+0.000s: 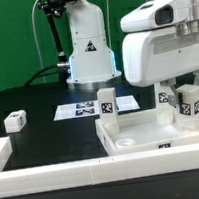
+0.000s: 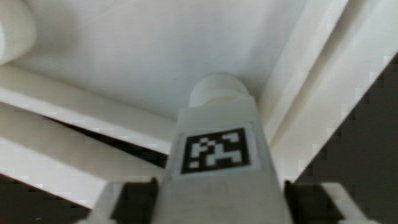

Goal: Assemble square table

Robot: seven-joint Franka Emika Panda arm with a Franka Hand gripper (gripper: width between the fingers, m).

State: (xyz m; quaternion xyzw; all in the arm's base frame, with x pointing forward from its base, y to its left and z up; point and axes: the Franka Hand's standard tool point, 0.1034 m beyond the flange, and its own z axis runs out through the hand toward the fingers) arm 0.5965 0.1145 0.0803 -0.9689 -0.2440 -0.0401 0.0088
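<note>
The square table's white slab [image 1: 143, 137] lies at the exterior view's right, rim up. One white tagged leg [image 1: 107, 102] stands upright at its far left corner. A second leg [image 1: 168, 97] stands at the far right. My gripper [image 1: 190, 88] hangs over the slab's right side, shut on a third leg [image 1: 192, 104] that stands upright on or just above the slab. In the wrist view this leg [image 2: 214, 130] fills the space between my fingers [image 2: 139, 200], whose dark pads lie against both its sides, with my gripper [image 2: 217, 200] over the slab's floor [image 2: 267, 40]. A fourth leg [image 1: 15, 121] lies loose at the left.
The marker board [image 1: 84, 109] lies flat behind the slab, in front of the robot's base [image 1: 88, 48]. A long low white barrier wall [image 1: 56, 173] runs along the front edge and turns up the left side.
</note>
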